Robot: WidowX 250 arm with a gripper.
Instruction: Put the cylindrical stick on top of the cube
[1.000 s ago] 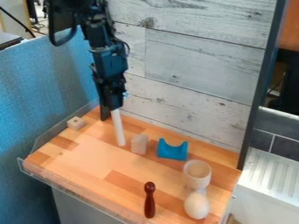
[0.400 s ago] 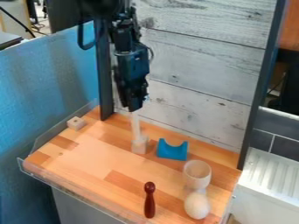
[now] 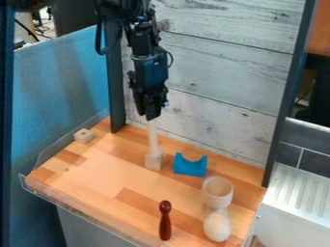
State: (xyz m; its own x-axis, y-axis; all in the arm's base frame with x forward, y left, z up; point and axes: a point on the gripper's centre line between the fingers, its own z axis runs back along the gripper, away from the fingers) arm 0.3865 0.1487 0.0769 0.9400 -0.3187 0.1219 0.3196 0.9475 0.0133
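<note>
Above the tabletop [image 3: 97, 176], I am gripping the cylindrical stick [image 3: 153, 137] by its upper end with my gripper [image 3: 152, 117]. Its long axis is running nearly upright, its lower end appearing at the top of the cube [image 3: 154, 161], directly beneath me; I am not confirming full seating. The blue block [image 3: 190, 167] is standing just beside the cube, the plank wall [image 3: 222, 116] is bounding the rear, and my safest release path is probably running straight up.
</note>
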